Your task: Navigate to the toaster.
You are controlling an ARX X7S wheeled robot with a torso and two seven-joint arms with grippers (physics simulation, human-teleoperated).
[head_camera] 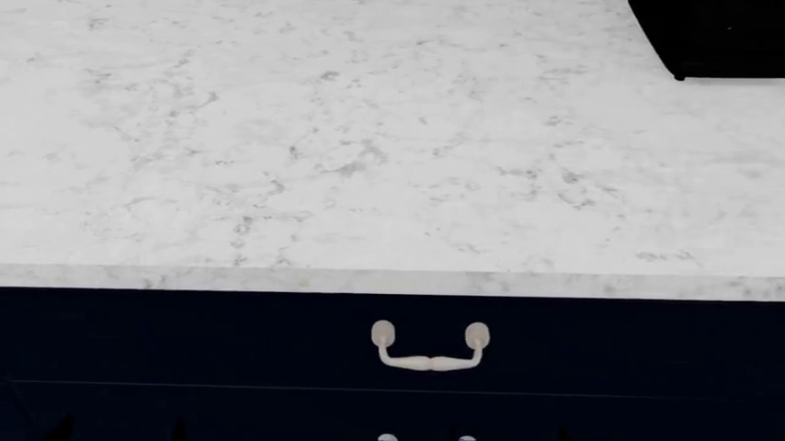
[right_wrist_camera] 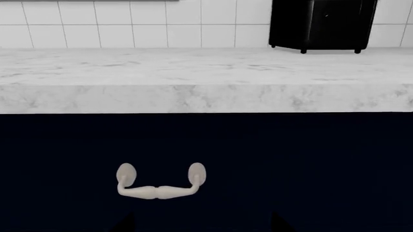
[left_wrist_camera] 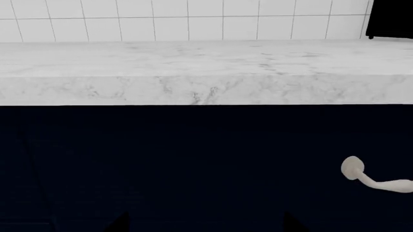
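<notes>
Neither tool is showing its jaws, so I cannot tell their state, while the toaster (right_wrist_camera: 322, 24) is sitting rightward at the worktop (head_camera: 368, 165) back, calling for the base to be sliding right until centred.

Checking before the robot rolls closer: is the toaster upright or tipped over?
Upright. The toaster stands on its small feet on the counter, sides vertical against the tiles.

toaster (right_wrist_camera: 322, 24): on the table (head_camera: 368, 165), far right, at the back against the tiled wall (right_wrist_camera: 129, 29)
drawer handle (head_camera: 431, 347): on the drawer front below the table edge
</notes>
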